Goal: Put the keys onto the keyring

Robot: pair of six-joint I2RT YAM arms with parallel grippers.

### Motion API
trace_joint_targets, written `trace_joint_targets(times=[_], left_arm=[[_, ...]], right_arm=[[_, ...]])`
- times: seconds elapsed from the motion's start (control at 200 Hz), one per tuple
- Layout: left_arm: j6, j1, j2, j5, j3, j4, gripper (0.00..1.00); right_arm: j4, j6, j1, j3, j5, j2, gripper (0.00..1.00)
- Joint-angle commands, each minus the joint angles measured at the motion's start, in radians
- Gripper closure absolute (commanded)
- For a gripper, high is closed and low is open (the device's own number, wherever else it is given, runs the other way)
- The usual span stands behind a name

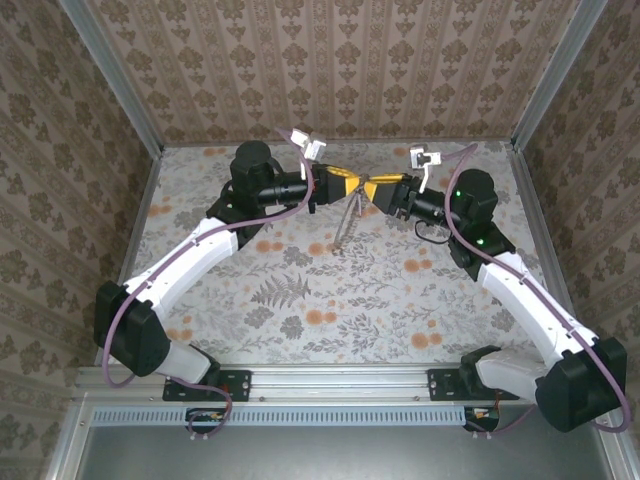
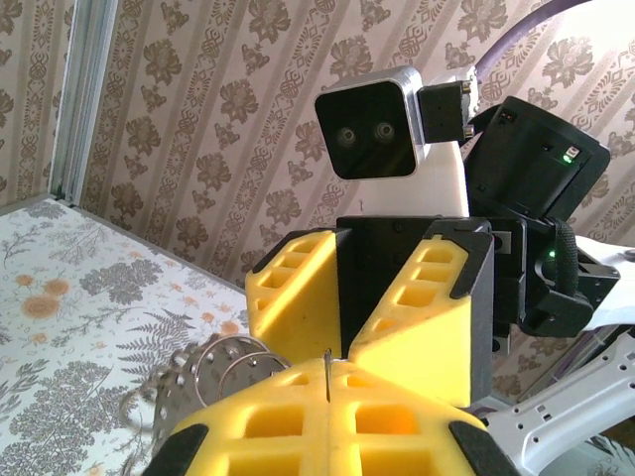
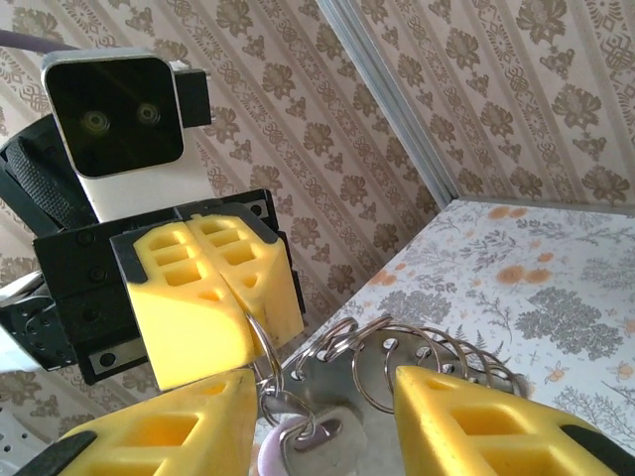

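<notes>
Two arms meet fingertip to fingertip above the middle of the floral-patterned desk [image 1: 300, 290]; damask-papered walls [image 1: 350, 70] close the desk on three sides.

Left gripper [image 1: 349, 182]: yellow jaws pressed together, pinching one wire loop of the keyring [image 3: 397, 362]; in the left wrist view the seam between these jaws is a thin dark line, and silvery ring coils show just to their left.

Right gripper [image 3: 327, 389]: jaws spread, one on each side of the keyring; the rings lie in the gap between them, and whether either jaw touches the metal cannot be told; seen from the left wrist, the same two yellow jaws stand apart in a V directly facing the closed left pair.

Keyring: a cluster of several overlapping silvery wire loops, fanned out sideways in the right wrist view, held off the desk; from above it appears as a thin bundle slanting down and to the left from the point where the grippers meet; whether its lower end reaches the desk cannot be told.

Key [image 3: 283, 446]: purple-pink head at the bottom edge of the right wrist view, low between the spread jaws and just below the left gripper's tips; a loop crosses right above it; whether it is threaded on that loop cannot be told; the blade is cut off by the frame.
</notes>
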Motion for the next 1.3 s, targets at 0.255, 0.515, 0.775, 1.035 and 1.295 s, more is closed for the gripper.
trace_joint_targets(times=[0.255,0.515,0.775,1.035,1.295], left_arm=[[-0.025,-0.015,-0.027,0.001,-0.004,0.077,1.00],[-0.023,-0.015,-0.029,-0.007,-0.009,0.076,1.00],[0.104,0.008,-0.061,-0.012,0.040,-0.128,0.82],[0.284,0.069,-0.087,0.058,0.134,-0.419,0.50],[0.402,0.094,-0.047,0.146,0.219,-0.605,0.57]], right_arm=[[0.091,0.048,0.016,0.061,-0.033,0.041,0.67],[0.068,0.029,0.021,0.065,-0.043,0.043,0.98],[-0.250,-0.196,0.016,0.209,-0.081,0.061,1.00],[-0.724,-0.529,0.016,0.448,-0.145,0.144,1.00],[-0.859,-0.626,0.016,0.535,-0.181,0.195,1.00]])
